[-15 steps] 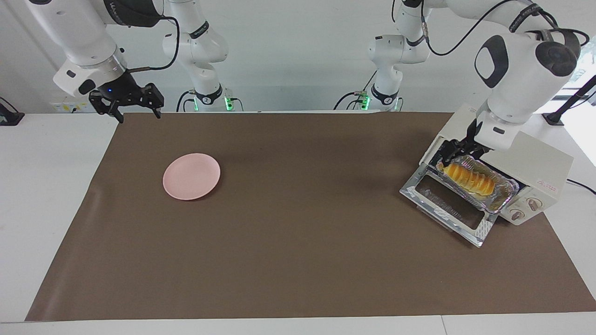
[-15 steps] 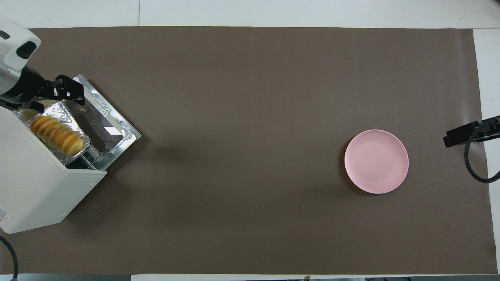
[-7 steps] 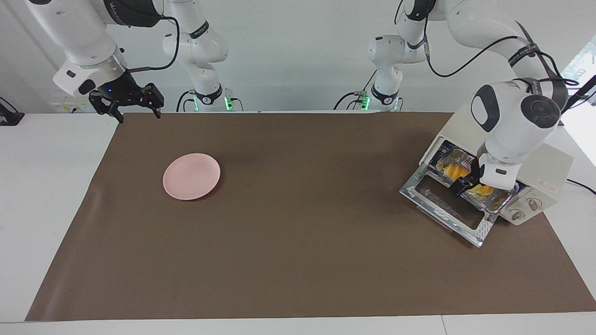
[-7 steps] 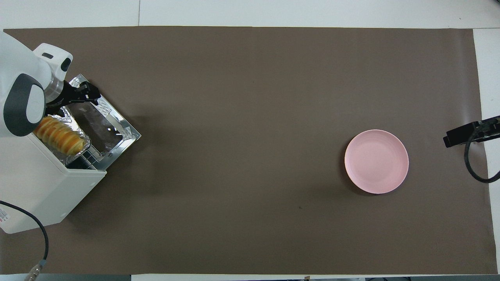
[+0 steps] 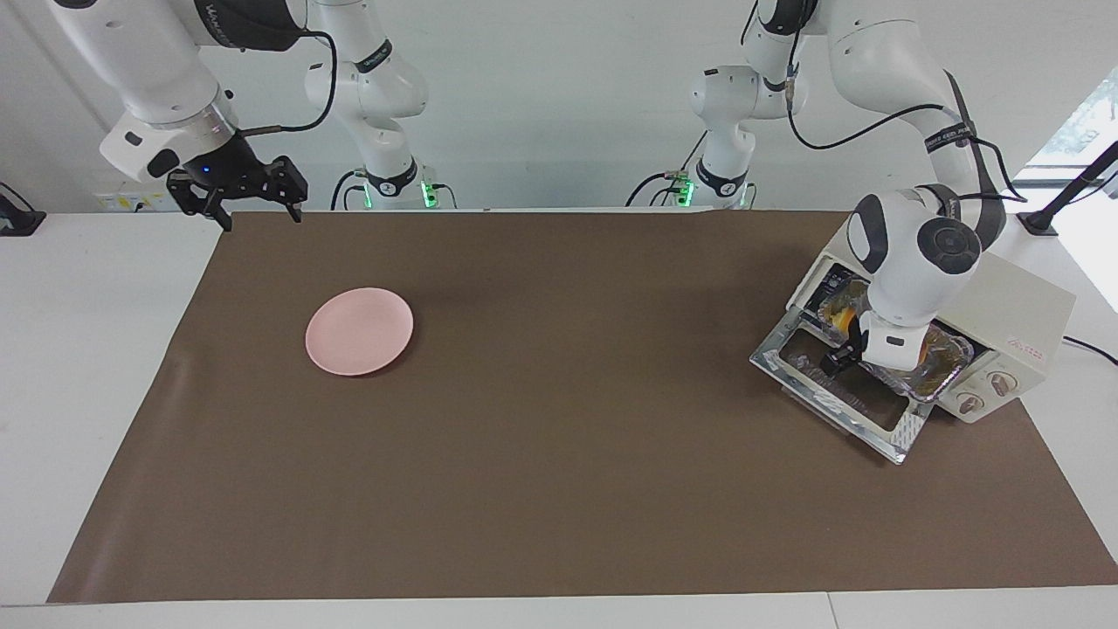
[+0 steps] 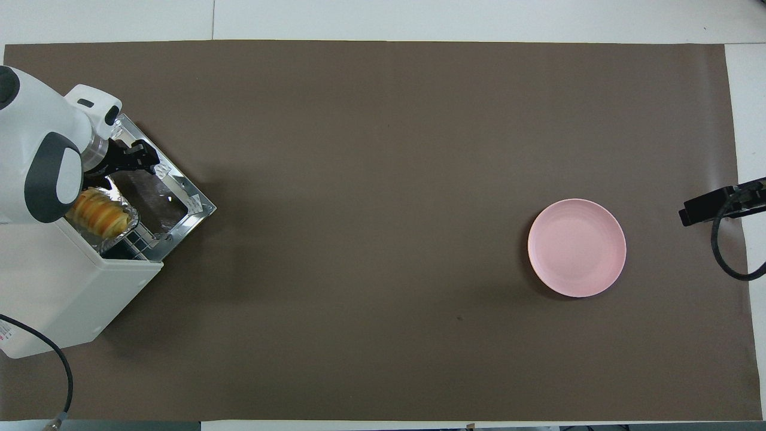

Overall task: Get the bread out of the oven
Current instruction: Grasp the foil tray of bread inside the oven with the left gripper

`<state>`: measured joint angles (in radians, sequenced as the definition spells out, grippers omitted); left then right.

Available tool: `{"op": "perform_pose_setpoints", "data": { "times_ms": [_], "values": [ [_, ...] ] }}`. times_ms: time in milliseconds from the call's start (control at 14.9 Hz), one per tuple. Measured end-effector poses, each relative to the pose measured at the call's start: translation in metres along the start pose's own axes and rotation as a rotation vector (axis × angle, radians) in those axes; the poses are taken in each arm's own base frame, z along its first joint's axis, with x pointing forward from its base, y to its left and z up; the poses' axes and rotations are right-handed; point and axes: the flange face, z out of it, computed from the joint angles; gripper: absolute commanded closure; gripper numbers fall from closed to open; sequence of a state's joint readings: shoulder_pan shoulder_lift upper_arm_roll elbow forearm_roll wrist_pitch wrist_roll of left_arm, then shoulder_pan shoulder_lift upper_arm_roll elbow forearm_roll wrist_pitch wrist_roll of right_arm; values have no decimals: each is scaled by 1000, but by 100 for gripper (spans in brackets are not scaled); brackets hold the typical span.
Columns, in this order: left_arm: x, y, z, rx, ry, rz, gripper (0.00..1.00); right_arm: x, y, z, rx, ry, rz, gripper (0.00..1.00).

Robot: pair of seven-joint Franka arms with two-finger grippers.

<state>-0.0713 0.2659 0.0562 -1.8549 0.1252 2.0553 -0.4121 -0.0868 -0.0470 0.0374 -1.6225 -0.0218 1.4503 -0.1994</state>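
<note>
The cream-white oven (image 5: 1026, 301) (image 6: 60, 287) stands at the left arm's end of the table, its silver door (image 5: 834, 397) (image 6: 170, 200) dropped open. The golden ridged bread (image 6: 99, 212) lies in a foil tray (image 5: 950, 354) (image 6: 122, 206) on the rack in the oven's mouth. My left gripper (image 5: 840, 360) (image 6: 136, 160) is down at the tray's rim on the door side, just above the open door. Its hand hides most of the bread in the facing view. My right gripper (image 5: 259, 217) waits open in the air over the mat's edge at the right arm's end.
A round pink plate (image 5: 359, 331) (image 6: 577, 248) lies on the brown mat (image 5: 559, 489) toward the right arm's end. A black cable (image 6: 36, 341) runs from the oven.
The left arm has come down mostly straight, covering more of the bread. The right arm has not moved.
</note>
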Motion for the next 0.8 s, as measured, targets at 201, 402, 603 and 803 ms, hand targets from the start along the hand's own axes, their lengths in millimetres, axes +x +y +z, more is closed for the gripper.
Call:
{"op": "perform_pose_setpoints", "data": {
  "times_ms": [201,402,603,803],
  "values": [
    [-2,-2,-2,3,1,8,100,0,2,0,1,-1,3,0],
    [-2,-4,-7,5,2,37,100,0,2,0,1,-1,3,0],
    [4,17,-48,8,9,78,100,0,2,0,1,-1,3,0],
    [-16,109,-103,-44,38,191,100,0,2,0,1,-1,3,0]
  ]
}}
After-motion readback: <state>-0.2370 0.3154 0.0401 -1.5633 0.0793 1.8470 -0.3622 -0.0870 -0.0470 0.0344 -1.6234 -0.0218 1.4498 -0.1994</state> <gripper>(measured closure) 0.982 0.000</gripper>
